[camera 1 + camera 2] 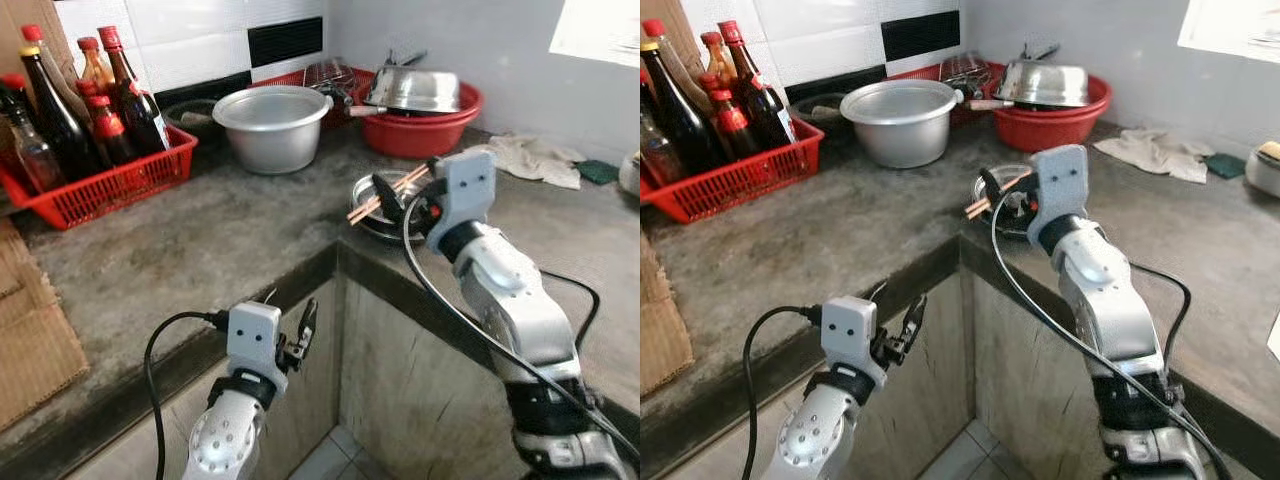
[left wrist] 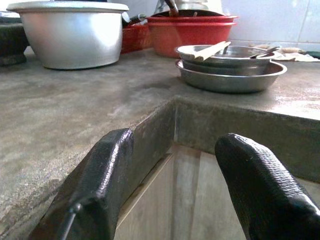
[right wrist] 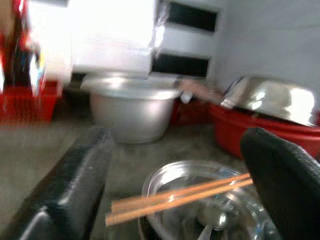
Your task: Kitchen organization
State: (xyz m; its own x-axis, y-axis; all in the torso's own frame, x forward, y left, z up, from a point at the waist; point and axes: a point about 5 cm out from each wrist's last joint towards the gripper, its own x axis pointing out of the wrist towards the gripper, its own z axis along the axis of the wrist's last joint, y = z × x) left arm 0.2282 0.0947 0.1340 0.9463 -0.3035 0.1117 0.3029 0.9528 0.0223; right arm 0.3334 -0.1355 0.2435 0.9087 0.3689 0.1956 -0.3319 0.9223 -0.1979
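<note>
Chopsticks (image 1: 388,193) across stacked bowls (image 1: 372,215), pot (image 1: 272,126) behind, bottle basket (image 1: 95,183) left

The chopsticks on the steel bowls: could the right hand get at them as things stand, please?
Probably yes. The right hand is open just above the chopsticks, one finger either side in the wrist view, with nothing between.

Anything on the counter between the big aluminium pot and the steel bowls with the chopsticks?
No. Between the aluminium pot and the steel bowls holding the chopsticks, only bare grey counter shows, clearest in the left wrist view.
</note>
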